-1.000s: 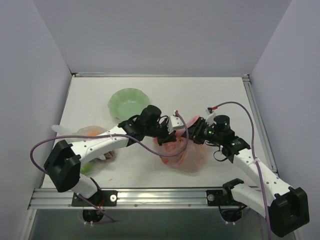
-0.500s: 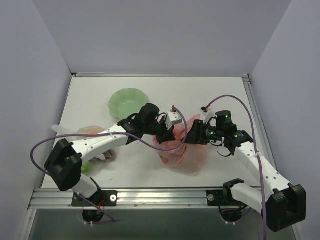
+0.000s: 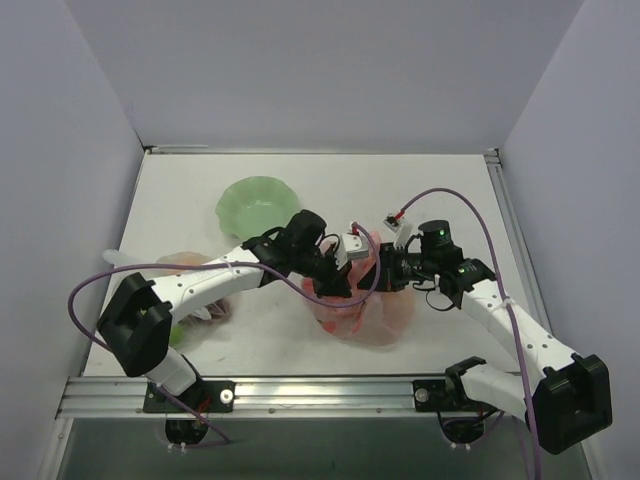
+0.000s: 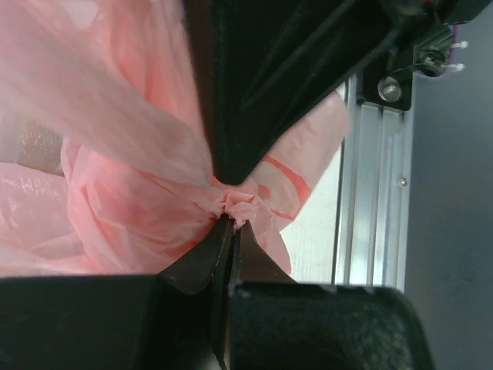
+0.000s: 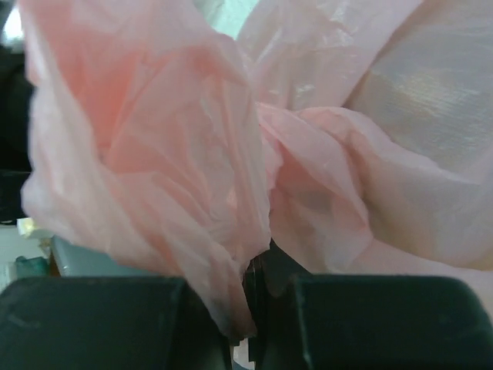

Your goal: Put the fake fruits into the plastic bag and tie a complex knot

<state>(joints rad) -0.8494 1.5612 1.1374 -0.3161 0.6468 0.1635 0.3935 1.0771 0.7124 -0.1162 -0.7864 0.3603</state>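
Translucent pink plastic bag (image 3: pixel 375 318) with red marks, pale green bowl (image 3: pixel 255 203), white table (image 3: pixel 440 175)

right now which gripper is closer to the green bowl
Left. The left gripper pinches the pink plastic bag just right of the green bowl and toward the arm bases; the right gripper holds the same bag farther right, beyond the left one.

Contents of the plastic bag (image 3: pixel 372 312) cannot be told; its folds partly cover the right tool (image 5: pixel 258 304).

A green bowl (image 3: pixel 258 203) and clear fruit bag (image 3: pixel 180 262) lie on the white table (image 3: pixel 450 190).
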